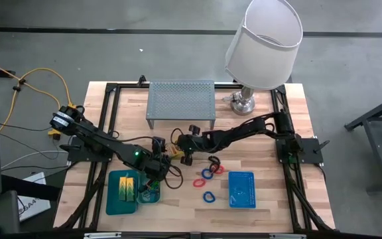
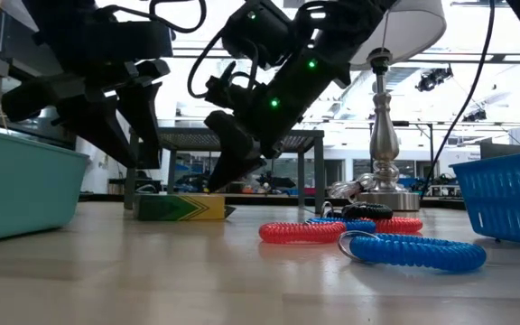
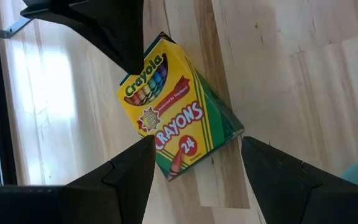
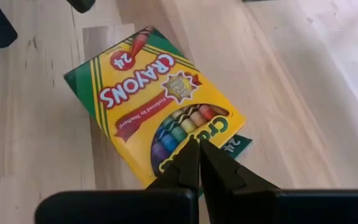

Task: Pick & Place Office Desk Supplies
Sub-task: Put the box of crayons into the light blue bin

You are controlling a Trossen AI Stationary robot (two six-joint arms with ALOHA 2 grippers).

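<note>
Teal trays [image 1: 121, 199] sit at the counter's [image 1: 270, 212] near left, holding yellow-green blocks [image 1: 127, 186]; to the right, a blue mesh basket [image 1: 241, 189], contents unclear; between them lie blue [image 1: 209, 196] and red band loops [image 1: 197, 182]; farther in, the crayon box [image 1: 176, 155] lies flat mid-counter; the left claw [image 3: 194, 158] hangs over it with fingers spread wide, gripping nothing; the right claw [image 4: 197, 163], pinched shut and empty, meets the box's right end; behind stand a grey perforated riser shelf [image 1: 181, 101] and a white-shaded lamp [image 1: 262, 43].
</note>
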